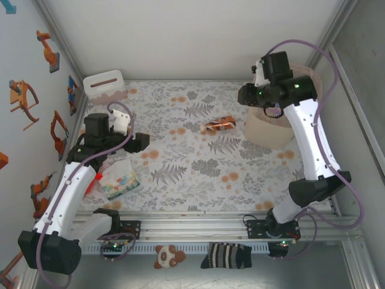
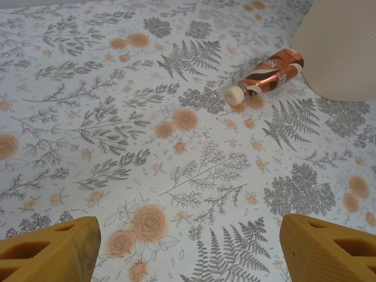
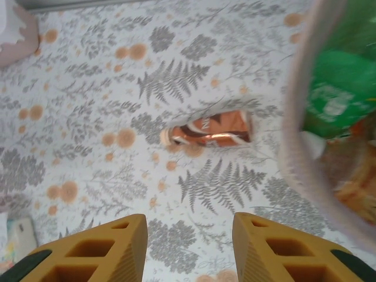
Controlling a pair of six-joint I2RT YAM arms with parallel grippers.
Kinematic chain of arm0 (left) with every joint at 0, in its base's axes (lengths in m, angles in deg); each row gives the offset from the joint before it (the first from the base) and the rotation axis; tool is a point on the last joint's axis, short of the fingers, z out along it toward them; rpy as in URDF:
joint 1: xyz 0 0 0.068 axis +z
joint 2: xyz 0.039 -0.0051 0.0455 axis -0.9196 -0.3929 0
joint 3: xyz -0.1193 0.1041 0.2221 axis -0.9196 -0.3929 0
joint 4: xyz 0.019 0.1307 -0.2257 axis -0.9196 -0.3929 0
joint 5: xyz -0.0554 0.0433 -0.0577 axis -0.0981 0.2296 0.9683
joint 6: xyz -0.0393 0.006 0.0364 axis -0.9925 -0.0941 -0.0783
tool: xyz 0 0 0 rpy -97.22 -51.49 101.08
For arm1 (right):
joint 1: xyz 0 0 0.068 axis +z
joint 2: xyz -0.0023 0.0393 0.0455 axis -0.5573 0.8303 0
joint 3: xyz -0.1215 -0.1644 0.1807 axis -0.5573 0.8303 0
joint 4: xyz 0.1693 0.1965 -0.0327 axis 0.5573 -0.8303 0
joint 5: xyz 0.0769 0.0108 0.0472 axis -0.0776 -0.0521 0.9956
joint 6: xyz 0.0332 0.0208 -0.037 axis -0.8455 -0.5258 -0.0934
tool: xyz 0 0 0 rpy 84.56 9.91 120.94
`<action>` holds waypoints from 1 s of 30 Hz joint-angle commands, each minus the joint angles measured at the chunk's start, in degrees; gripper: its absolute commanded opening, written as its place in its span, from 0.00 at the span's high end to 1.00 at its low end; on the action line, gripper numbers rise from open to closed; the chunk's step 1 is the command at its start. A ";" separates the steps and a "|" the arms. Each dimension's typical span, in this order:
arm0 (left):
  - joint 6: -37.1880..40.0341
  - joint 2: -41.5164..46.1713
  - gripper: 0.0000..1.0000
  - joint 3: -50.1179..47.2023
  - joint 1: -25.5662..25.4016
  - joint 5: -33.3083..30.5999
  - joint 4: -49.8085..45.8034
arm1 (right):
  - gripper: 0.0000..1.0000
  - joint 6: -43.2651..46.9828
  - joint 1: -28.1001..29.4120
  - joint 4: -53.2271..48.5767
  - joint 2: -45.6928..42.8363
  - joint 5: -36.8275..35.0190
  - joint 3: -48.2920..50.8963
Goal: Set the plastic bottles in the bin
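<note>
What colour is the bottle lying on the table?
The bottle is coppery brown with white, best in left wrist view.

White-shelled arms (image 1: pixel 313 141) with black joints and lilac cables (image 1: pixel 295 41) — fingers (image 2: pixel 50 247) of ochre-yellow plastic.

White enclosure walls (image 1: pixel 180 36); floral fern-print tablecloth (image 1: pixel 180 162); orange stickers (image 1: pixel 24 99) on left wall.

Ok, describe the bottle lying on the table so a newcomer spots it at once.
Find the tall beige bin at the far right of the table. Just left of it a small bottle lies on its side, pale cap pointing away from the bin. Its shiny copper-brown wrap sets it apart from the dotted packet and white box on the left.
</note>
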 commanded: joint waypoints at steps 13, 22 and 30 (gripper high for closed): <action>0.25 1.31 0.18 1.41 0.06 -0.41 -1.52 | 0.46 -39.09 17.33 14.79 9.50 -28.49 10.66; 0.12 3.28 0.17 0.82 0.14 -1.03 -0.97 | 0.37 -59.46 20.60 10.17 24.40 -34.16 3.35; -0.10 4.34 0.16 0.39 0.09 -1.03 -0.55 | 0.35 -69.99 20.79 9.59 34.75 -35.22 -3.03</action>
